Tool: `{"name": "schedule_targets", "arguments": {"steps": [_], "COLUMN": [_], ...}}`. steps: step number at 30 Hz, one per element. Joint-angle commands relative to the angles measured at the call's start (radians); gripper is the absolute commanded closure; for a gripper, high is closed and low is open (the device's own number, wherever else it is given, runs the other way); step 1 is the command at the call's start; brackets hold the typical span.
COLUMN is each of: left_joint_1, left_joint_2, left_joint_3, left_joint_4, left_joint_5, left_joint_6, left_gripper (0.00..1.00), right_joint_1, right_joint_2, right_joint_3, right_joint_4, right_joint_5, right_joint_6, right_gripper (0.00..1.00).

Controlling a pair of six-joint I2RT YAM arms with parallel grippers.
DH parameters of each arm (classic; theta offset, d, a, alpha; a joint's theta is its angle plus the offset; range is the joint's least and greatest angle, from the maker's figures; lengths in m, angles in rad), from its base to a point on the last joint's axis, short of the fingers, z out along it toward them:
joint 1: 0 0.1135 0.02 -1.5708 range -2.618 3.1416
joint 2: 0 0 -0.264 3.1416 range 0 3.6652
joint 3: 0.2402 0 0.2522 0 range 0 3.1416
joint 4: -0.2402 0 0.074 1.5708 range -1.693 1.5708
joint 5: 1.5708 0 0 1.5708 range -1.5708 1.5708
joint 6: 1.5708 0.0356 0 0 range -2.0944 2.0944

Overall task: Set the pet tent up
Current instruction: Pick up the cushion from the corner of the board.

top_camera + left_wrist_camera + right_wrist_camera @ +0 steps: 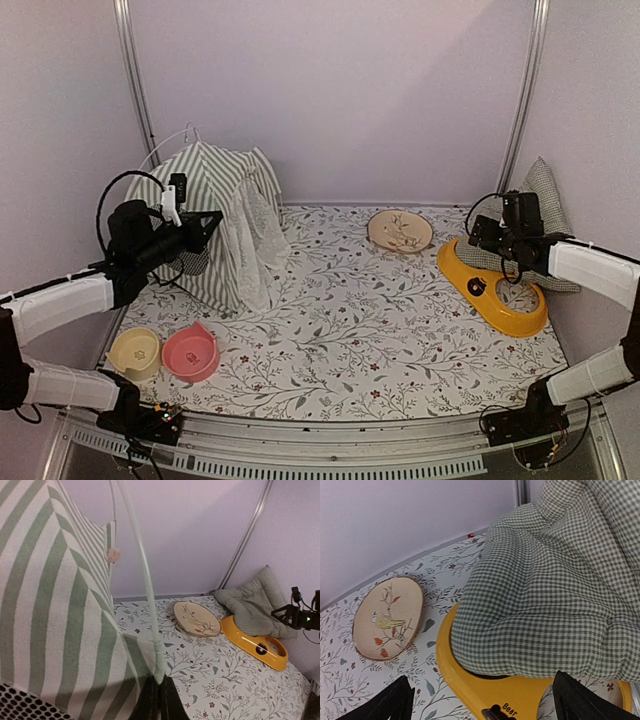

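The pet tent [215, 215], green-and-white striped with a white lace curtain [258, 240], stands at the back left, thin white poles arching above it. My left gripper [205, 228] is at its near side, shut on a fabric sleeve at the pole's foot [160, 672]. The striped wall [55, 630], the white pole [142, 565] and a bit of black mesh [25, 707] fill the left half of the left wrist view. My right gripper [480, 235] is open, its fingers [395, 702] wide apart just in front of the gingham cushion [545, 605].
The cushion [535, 220] lies partly on a yellow feeder tray [495, 290] at the right. A round bird-painted plate [400, 231] lies at the back. A pink bowl [191, 352] and a cream bowl [134, 353] sit front left. Walls close in on three sides.
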Motion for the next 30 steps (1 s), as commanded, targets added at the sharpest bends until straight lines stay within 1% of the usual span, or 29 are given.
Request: {"name": "schedule_targets", "arguments": {"steps": [1, 4, 7, 9, 11, 14, 17, 19, 21, 23, 24, 26, 27, 29, 30], "left_joint_1": [-0.013, -0.027, -0.02, -0.013, -0.005, 0.007, 0.011, 0.022, 0.032, 0.036, 0.042, 0.064, 0.075, 0.088, 0.088], "left_joint_2": [0.067, 0.039, -0.043, -0.094, -0.162, -0.219, -0.197, -0.148, -0.095, -0.059, -0.045, -0.013, -0.003, 0.01, 0.01], "left_joint_3": [0.02, 0.008, -0.029, -0.048, -0.054, -0.05, -0.012, 0.003, 0.023, 0.044, 0.057, 0.093, 0.111, 0.146, 0.16], "left_joint_4": [0.098, 0.055, -0.01, -0.027, -0.047, -0.058, -0.106, -0.115, -0.117, -0.133, -0.145, -0.178, -0.194, -0.21, -0.218], "left_joint_5": [0.418, 0.48, 0.433, 0.415, 0.405, 0.429, 0.422, 0.407, 0.371, 0.279, 0.236, 0.151, 0.119, 0.102, 0.082], "left_joint_6": [0.036, 0.067, 0.082, 0.077, 0.072, 0.07, 0.098, 0.097, 0.084, 0.084, 0.086, 0.09, 0.087, 0.09, 0.091], "left_gripper": [1.0, 1.0, 1.0, 1.0, 1.0, 1.0, 1.0, 1.0, 1.0, 1.0, 1.0, 0.99, 0.9, 0.81, 0.7], "right_joint_1": [-0.085, -0.121, -0.151, -0.154, -0.156, -0.164, -0.172, -0.177, -0.18, -0.184, -0.187, -0.19, -0.19, -0.19, -0.19], "right_joint_2": [0.119, 0.222, 0.327, 0.387, 0.428, 0.481, 0.517, 0.541, 0.561, 0.577, 0.583, 0.587, 0.583, 0.568, 0.549], "right_joint_3": [0.027, 0.086, 0.144, 0.177, 0.201, 0.231, 0.248, 0.259, 0.271, 0.282, 0.289, 0.306, 0.312, 0.333, 0.345], "right_joint_4": [-0.019, -0.016, -0.013, -0.014, -0.013, -0.013, -0.013, -0.013, -0.013, -0.014, -0.017, -0.032, -0.039, -0.06, -0.073], "right_joint_5": [-0.026, -0.027, -0.047, -0.031, -0.015, -0.002, 0.001, -0.001, -0.011, -0.024, -0.031, -0.033, -0.03, -0.029, -0.028], "right_joint_6": [-0.024, -0.052, -0.078, -0.098, -0.112, -0.132, -0.142, -0.149, -0.154, -0.161, -0.166, -0.171, -0.173, -0.178, -0.178], "right_gripper": [0.01, 0.01, 0.01, 0.01, 0.01, 0.01, 0.0, 0.04, 0.1, 0.18, 0.25, 0.42, 0.52, 0.72, 0.82]}}
